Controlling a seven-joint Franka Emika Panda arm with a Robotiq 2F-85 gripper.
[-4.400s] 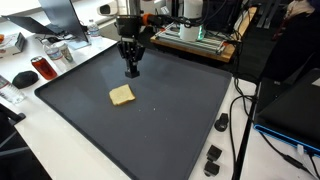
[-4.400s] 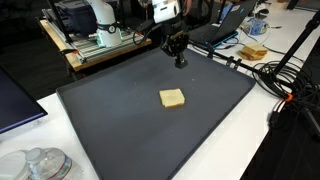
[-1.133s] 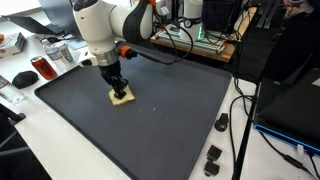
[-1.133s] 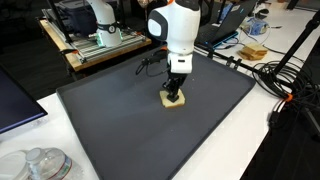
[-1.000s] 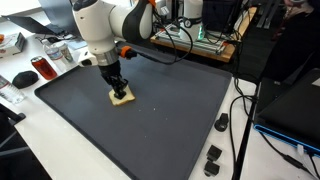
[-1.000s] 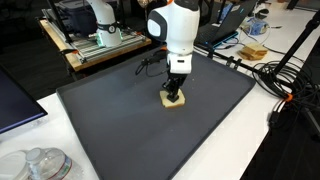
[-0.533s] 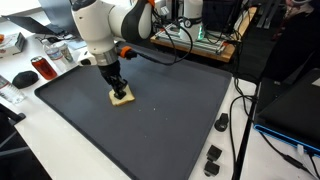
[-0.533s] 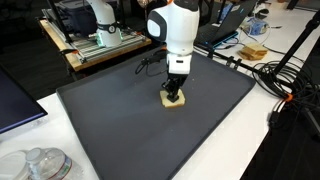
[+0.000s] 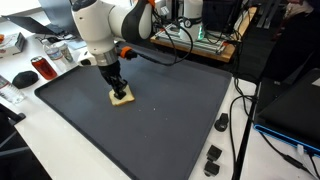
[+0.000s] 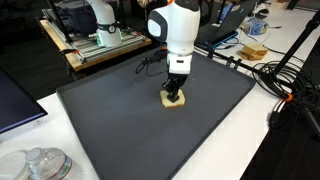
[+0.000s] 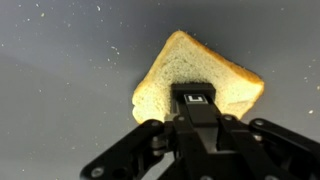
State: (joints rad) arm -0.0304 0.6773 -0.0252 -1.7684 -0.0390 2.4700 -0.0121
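A slice of toasted bread [image 9: 126, 99] [image 10: 173, 102] lies flat on the big black mat [image 9: 170, 130] [image 10: 120, 130], left of its middle. My gripper [image 9: 121, 92] [image 10: 174, 96] points straight down over the slice with its jaws shut on a black block, and the block rests on the slice's top face. In the wrist view the bread [image 11: 180, 60] spreads out flat behind the closed fingers [image 11: 196, 98], which cover its near middle. A black block sits between the fingers.
Left of the mat are a black mouse [image 9: 24, 78] and a red can [image 9: 42, 68]. Small black parts [image 9: 213, 157] lie off its right edge. Cables [image 10: 280, 85] trail on the white table, and plastic bottles stand at the near corner.
Since several seconds ago the arm came from the mat's far edge down onto the bread. Over the last second nothing has moved.
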